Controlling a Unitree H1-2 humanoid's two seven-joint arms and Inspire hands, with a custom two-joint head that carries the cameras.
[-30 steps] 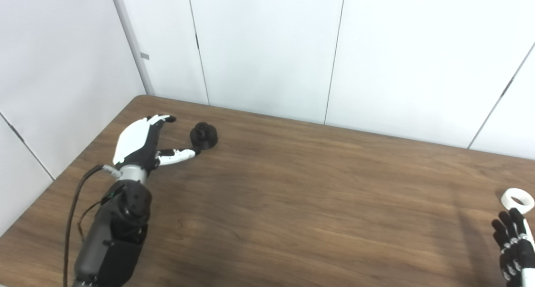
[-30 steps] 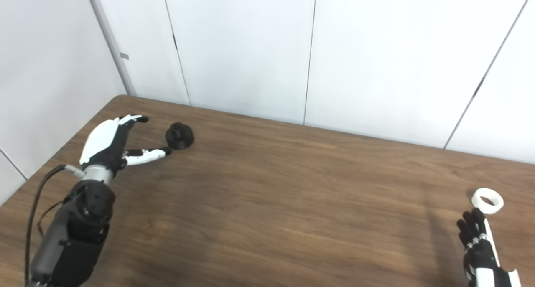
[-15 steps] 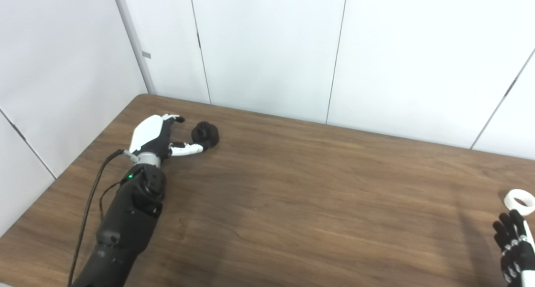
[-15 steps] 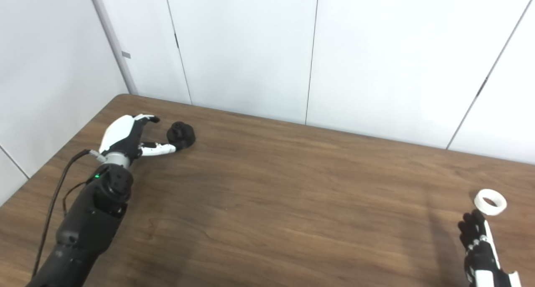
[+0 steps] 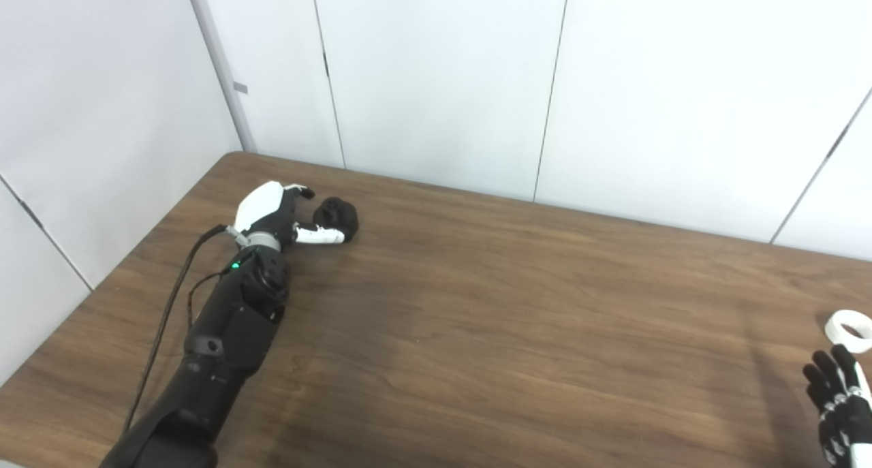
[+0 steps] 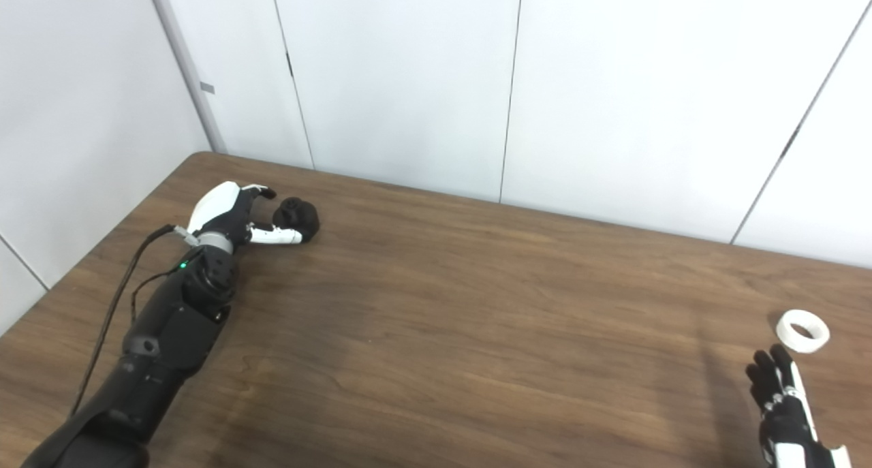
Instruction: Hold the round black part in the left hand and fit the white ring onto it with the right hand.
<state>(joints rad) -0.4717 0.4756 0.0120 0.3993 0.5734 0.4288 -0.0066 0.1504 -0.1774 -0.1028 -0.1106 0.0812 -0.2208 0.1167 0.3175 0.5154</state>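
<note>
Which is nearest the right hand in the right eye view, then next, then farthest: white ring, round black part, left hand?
1. white ring, just beyond the right hand, table's right edge
2. round black part, far left
3. left hand, left of the part

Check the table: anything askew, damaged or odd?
Nothing stands out. The round black part sits on the table at the far left with the left hand open around it, not yet closed. The white ring lies flat at the right, just beyond the open right hand.
</note>
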